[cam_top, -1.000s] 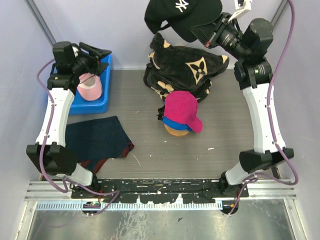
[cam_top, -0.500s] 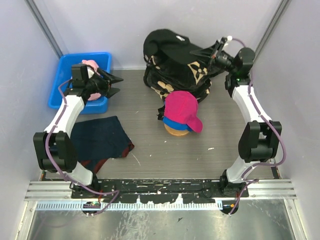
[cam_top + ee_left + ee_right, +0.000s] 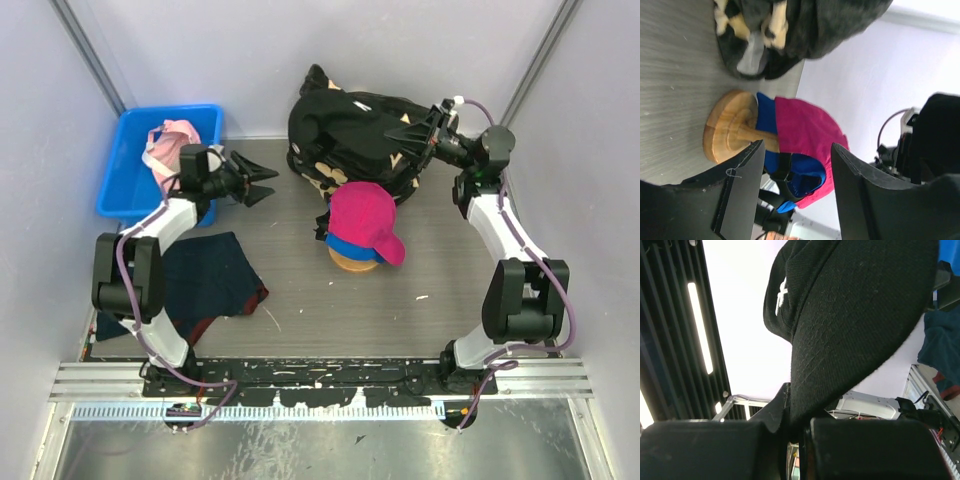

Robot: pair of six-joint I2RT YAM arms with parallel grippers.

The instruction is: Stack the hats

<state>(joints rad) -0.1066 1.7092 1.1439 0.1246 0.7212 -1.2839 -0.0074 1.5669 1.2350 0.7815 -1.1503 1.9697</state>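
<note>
Right gripper [image 3: 800, 426] is clamped on the brim of the black cap [image 3: 850, 315]. The crown and its white logo stick out past the fingers.

Everything below is relative to the wooden stand [image 3: 352, 264]:
- The magenta cap [image 3: 362, 218] sits on top of it, over the blue cap [image 3: 345, 247]. The magenta brim points near-right.
- The right gripper is far-right of it, over the plush bundle [image 3: 345, 150]. In the top view I can't separate the black cap from the bundle.
- The left gripper [image 3: 268, 184] is far-left of it, jaws apart and holding nothing, with its wrist camera looking straight at the stand.
- The light pink cap [image 3: 168, 140] is well to the far-left, in the blue bin [image 3: 125, 190].

Key relation: the stack lies toward the near side and lower than the held cap. The black cap's brim-to-crown axis looks to run leftward from the right gripper, across the magenta brim's line. My read is that the right arm owns this move: bring the cap in toward the stand, swing its brim near-right, then lower it. The left arm looks about as close but has nothing to place.
</note>
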